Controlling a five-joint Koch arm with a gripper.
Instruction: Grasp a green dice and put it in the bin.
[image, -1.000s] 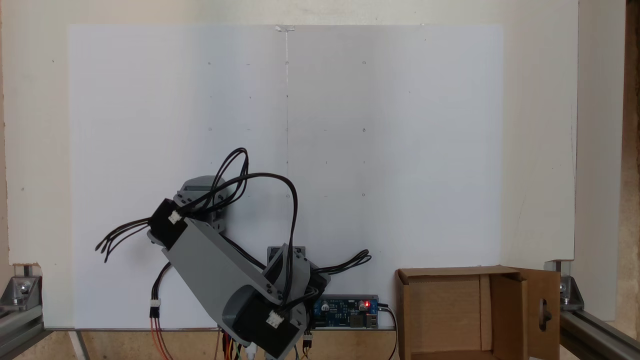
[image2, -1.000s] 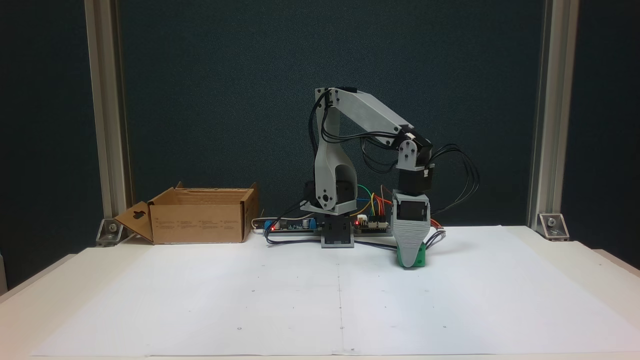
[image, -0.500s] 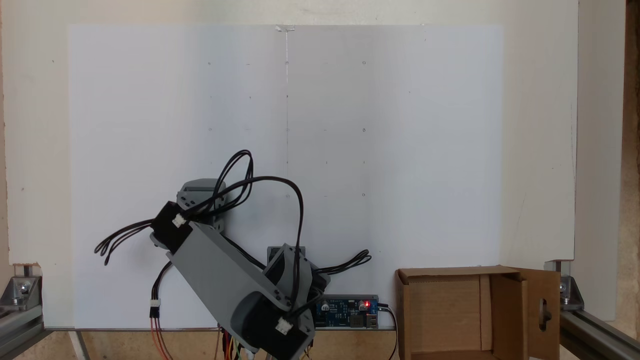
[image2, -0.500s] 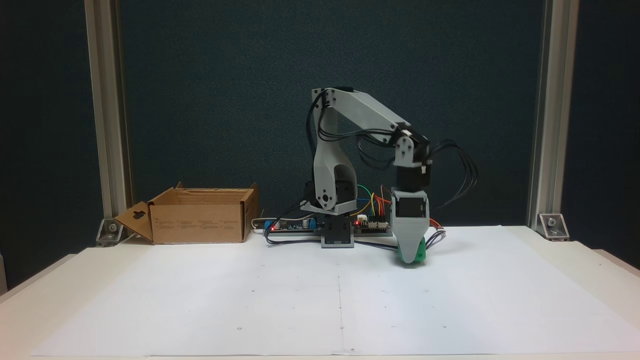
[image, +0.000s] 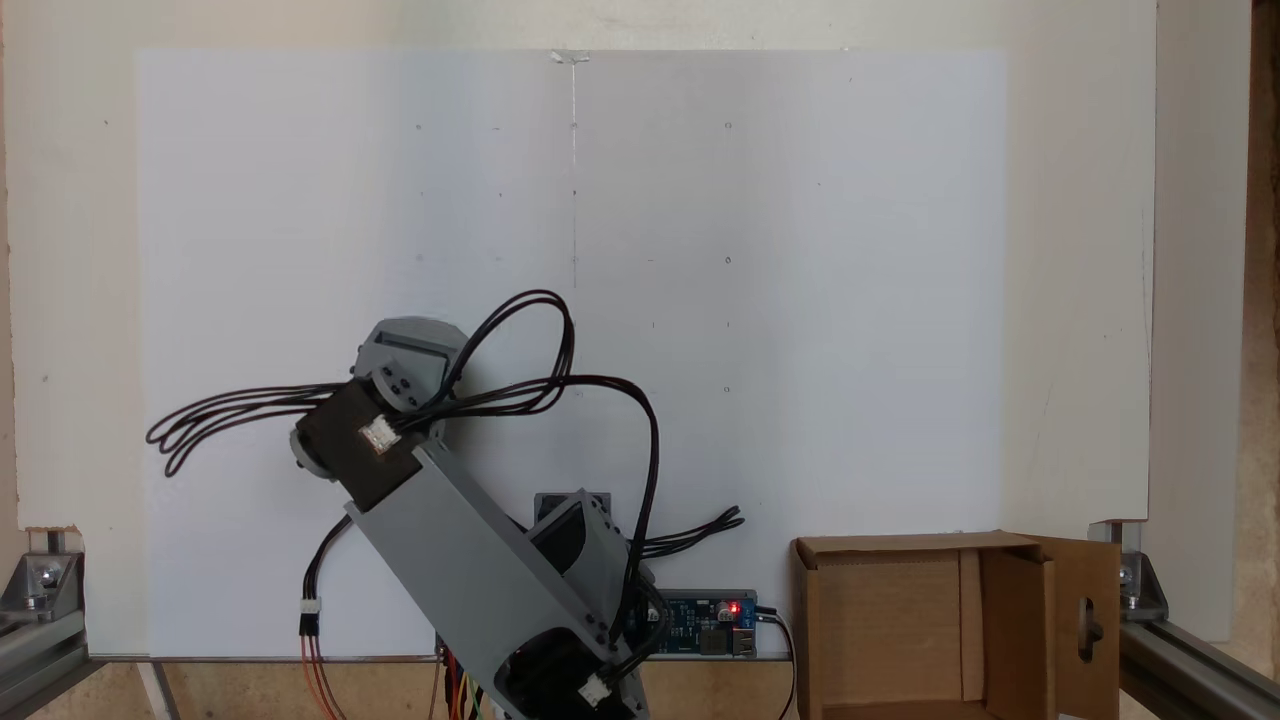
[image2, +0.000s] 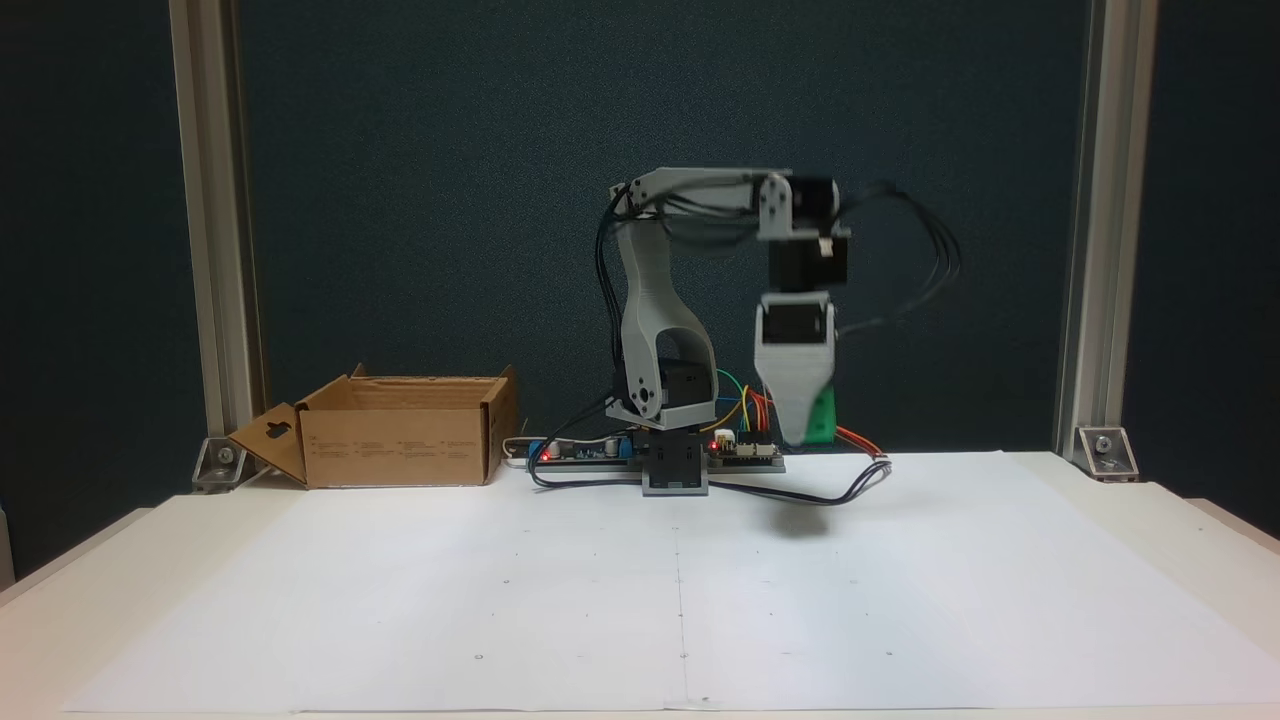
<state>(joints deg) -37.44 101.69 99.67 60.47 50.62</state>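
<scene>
Green dice (image2: 822, 417) clamped at tip of gripper (image2: 803, 425), clear above white paper (image2: 640, 590), well apart from bin (image2: 395, 432) at that view's left. Carry step in hand; next calls for swing across base to over open box, then release. Forearm level, wrist hanging straight down, image blurred

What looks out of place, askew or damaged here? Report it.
Nothing stands out. The green dice is off the table at the hand. The bin sits upright, flaps open. Cables trail loosely behind the arm.
</scene>
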